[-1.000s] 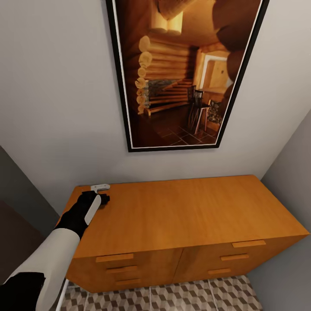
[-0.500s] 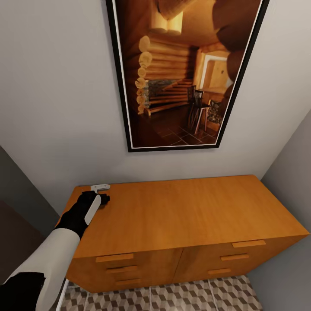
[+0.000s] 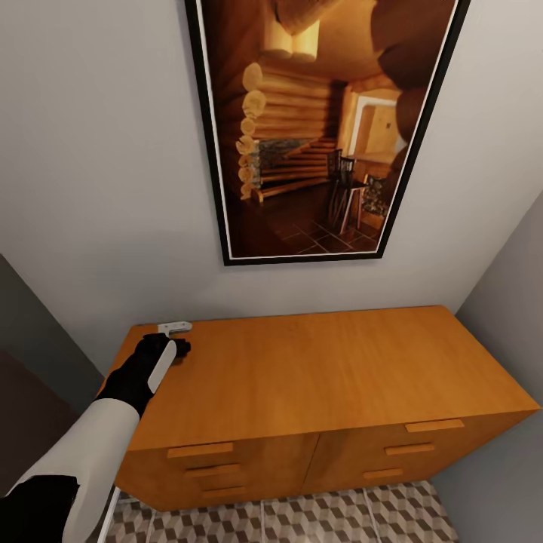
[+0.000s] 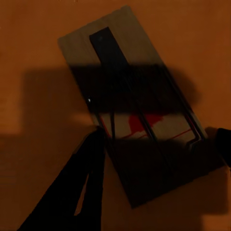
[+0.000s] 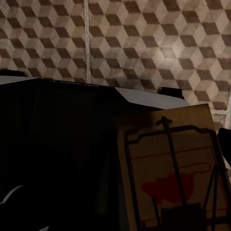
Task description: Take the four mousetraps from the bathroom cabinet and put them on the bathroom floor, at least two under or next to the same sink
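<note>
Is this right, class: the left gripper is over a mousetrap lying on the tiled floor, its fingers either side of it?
Not quite. The mousetrap lies on the orange wooden top of the cabinet, not on the tiled floor. The left wrist view shows the wood under it, and the head view shows the left gripper at the cabinet's back left corner. The rest holds: the fingers stand either side of the trap.

You're looking at an orange-brown cabinet (image 3: 317, 369) against a pale grey wall (image 3: 98, 151), under a black-framed picture (image 3: 317, 128) in amber and dark brown. The bathroom floor (image 3: 302, 516) carries a brown, beige and white cube pattern with pale grout. Your left tool (image 3: 179, 341) is black and white. Each tan mousetrap (image 4: 139, 110) (image 5: 178, 178) shows dark metal and a red mark.
</note>
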Robot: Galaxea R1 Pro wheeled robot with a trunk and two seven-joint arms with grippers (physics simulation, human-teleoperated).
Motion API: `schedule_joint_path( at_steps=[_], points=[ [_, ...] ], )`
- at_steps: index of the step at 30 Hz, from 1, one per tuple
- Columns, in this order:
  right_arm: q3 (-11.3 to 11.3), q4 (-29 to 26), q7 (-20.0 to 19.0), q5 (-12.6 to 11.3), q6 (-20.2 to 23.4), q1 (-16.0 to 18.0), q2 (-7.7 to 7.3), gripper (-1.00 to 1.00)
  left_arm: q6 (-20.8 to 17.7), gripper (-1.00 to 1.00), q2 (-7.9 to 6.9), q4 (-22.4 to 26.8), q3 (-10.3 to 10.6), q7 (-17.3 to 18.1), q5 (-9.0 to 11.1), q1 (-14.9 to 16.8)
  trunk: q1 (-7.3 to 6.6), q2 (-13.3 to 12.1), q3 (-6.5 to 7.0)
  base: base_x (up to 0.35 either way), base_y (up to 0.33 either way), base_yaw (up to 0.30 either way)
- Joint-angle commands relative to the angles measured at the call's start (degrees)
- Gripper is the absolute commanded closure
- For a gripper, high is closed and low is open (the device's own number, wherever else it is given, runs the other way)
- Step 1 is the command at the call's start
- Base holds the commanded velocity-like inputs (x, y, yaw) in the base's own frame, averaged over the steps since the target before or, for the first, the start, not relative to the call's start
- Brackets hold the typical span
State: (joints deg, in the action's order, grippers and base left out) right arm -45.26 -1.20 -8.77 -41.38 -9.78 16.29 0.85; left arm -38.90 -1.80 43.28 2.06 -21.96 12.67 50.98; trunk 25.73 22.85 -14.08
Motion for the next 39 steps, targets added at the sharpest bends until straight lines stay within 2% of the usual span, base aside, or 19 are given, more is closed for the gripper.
schedule_joint_path(
  at_steps=[1,12,31,39],
  points=[
    [-0.36,0.14,-0.37,-0.72,-0.24,0.06,0.03,1.0,0.05,1.0,-0.05,-1.21,0.23,-0.27,1.75,0.0,0.05,0.07,-0.12,0.0,0.0,0.0],
    [-0.36,0.14,-0.36,-0.72,-0.24,0.06,0.03,1.0,0.03,1.0,-0.05,-0.62,0.23,-0.24,1.72,0.0,0.05,0.07,-0.12,0.0,0.0,0.0],
    [-0.35,0.14,-0.28,-0.72,-0.24,0.06,0.03,1.0,-0.46,1.0,-0.05,7.74,0.23,-0.27,1.74,0.0,0.05,0.07,-0.12,0.0,0.0,0.0],
    [-0.35,0.14,-0.28,-0.72,-0.24,0.06,0.03,1.0,-0.56,1.0,-0.13,8.75,0.23,-0.27,1.74,0.0,0.05,0.07,-0.12,0.0,0.0,0.0]
  ],
)
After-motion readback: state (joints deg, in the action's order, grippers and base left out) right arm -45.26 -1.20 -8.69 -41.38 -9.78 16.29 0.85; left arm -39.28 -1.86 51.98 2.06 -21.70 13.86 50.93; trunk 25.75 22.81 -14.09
